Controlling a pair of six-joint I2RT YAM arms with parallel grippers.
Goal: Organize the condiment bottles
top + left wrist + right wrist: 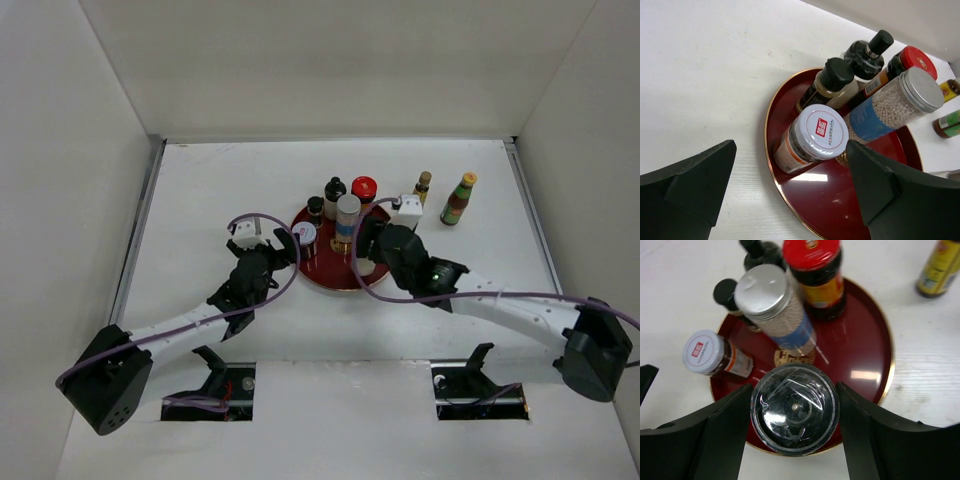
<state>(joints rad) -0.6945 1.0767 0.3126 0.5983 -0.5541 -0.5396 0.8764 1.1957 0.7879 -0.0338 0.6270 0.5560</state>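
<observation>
A round red tray holds five condiment bottles: a white-capped jar, a grey-capped jar of white beads, a red-capped bottle, a tall black bottle and a small black-capped bottle. My right gripper is shut on a clear-topped bottle over the tray's near edge. My left gripper is open at the tray's left rim, its jaws wide apart just short of the white-capped jar. A brown-capped bottle and a yellow-capped sauce bottle stand on the table right of the tray.
White walls enclose the table on three sides. A metal rail runs along the left edge. Bare tabletop lies left of and behind the tray. Purple cables loop over both arms.
</observation>
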